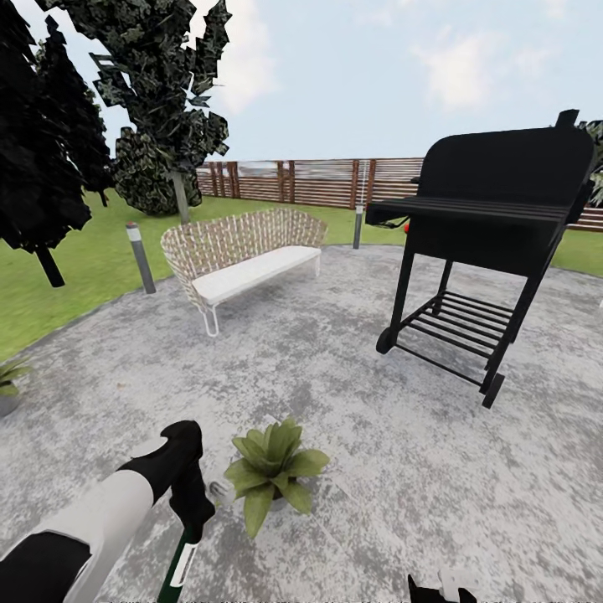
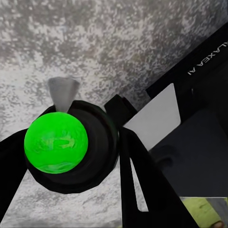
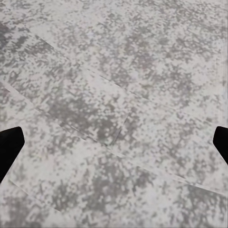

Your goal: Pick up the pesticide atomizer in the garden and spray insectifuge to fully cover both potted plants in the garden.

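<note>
The left arm reaches in from the lower left of the head view, white forearm then black wrist, bent so the left end effector (image 1: 191, 511) points down toward the stone patio (image 1: 402, 469). It is clenched on the pesticide atomizer (image 1: 179, 565), whose dark-green body with a white label hangs below the fingers while its pale nozzle (image 1: 222, 490) pokes out toward the plant. In the left wrist view the bottle (image 2: 56, 142) appears end-on as a bright green disc ringed in black, held between the dark fingers (image 2: 142, 180), with the grey nozzle tip (image 2: 63, 92) beyond it over the mottled paving.

Just beside that nozzle stands one potted plant (image 1: 272, 469), a rosette of broad light-green leaves sitting on the patio. A second potted plant (image 1: 8, 385) shows partly at the left edge, where paving meets lawn (image 1: 75, 268).

The right end effector (image 1: 440, 590) barely enters at the bottom edge. In the right wrist view its two dark fingertips (image 3: 10, 145) sit at opposite sides, spread wide and released, with bare paving between them.

Open paving stretches ahead and to the right. Farther off stand a wicker bench (image 1: 243, 251), a black grill (image 1: 494, 234) on wheels, two short light posts (image 1: 140, 255), dark trees (image 1: 159, 92) and a slatted wooden fence (image 1: 310, 180).
</note>
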{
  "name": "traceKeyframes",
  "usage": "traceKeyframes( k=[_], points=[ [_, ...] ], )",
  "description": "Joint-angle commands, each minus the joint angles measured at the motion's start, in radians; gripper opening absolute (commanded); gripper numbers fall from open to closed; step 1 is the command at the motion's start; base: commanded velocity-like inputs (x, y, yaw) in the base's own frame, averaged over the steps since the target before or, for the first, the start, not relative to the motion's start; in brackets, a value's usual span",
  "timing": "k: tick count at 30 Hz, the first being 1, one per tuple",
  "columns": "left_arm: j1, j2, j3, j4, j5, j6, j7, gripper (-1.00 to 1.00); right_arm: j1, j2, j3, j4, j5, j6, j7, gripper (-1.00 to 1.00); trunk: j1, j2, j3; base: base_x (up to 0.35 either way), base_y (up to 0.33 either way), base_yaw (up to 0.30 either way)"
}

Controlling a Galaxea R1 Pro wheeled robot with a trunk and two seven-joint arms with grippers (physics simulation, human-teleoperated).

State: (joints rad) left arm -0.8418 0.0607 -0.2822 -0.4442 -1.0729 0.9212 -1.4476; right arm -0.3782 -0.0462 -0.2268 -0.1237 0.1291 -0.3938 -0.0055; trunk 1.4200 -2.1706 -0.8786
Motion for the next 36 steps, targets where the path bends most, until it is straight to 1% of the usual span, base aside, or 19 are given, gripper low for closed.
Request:
traceKeyframes(
  k=[1, 6, 14, 19, 26, 30, 36],
  points=[
    [0.0, -0.001, -0.005, -0.002, -0.007, 0.01, -0.01, -1.0, -0.001, 0.0, -0.008, 0.001, 0.01, -0.003, -0.001, 1.0, 0.0, 0.0, -0.002, 0.0, 0.0, 0.0],
    [0.001, -0.012, -0.009, -0.002, -0.008, 0.013, -0.01, -1.0, -0.001, 0.0, -0.009, 0.001, 0.01, -0.003, -0.002, 1.0, 0.0, 0.0, -0.004, 0.0, 0.0, 0.0],
    [0.008, -0.002, -0.014, 0.001, -0.004, 0.013, -0.009, -1.0, -0.001, 0.0, -0.008, 0.001, 0.011, -0.004, -0.002, 1.0, 0.0, 0.0, -0.004, 0.0, 0.0, 0.0],
    [0.007, -0.01, -0.018, -0.001, -0.007, 0.014, -0.01, -1.0, -0.001, 0.0, -0.009, 0.001, 0.011, -0.004, -0.002, 1.0, 0.0, 0.0, -0.004, 0.011, 0.004, 0.0],
    [-0.005, -0.015, -0.015, -0.01, -0.008, 0.016, -0.011, -1.0, -0.001, 0.0, -0.008, 0.001, 0.011, -0.004, -0.002, 1.0, 0.0, 0.0, -0.004, 0.134, 0.114, 0.0],
    [0.004, -0.015, -0.013, -0.001, -0.006, 0.015, -0.01, -1.0, -0.001, 0.0, -0.008, 0.001, 0.011, -0.004, -0.002, 1.0, 0.0, 0.0, -0.004, 0.019, 0.016, 0.0],
    [0.05, -0.012, -0.014, 0.0, -0.008, 0.013, -0.006, -1.0, -0.001, 0.0, -0.008, 0.001, 0.012, -0.004, -0.002, 1.0, 0.0, 0.0, -0.004, 0.001, 0.001, 0.0]
  ],
)
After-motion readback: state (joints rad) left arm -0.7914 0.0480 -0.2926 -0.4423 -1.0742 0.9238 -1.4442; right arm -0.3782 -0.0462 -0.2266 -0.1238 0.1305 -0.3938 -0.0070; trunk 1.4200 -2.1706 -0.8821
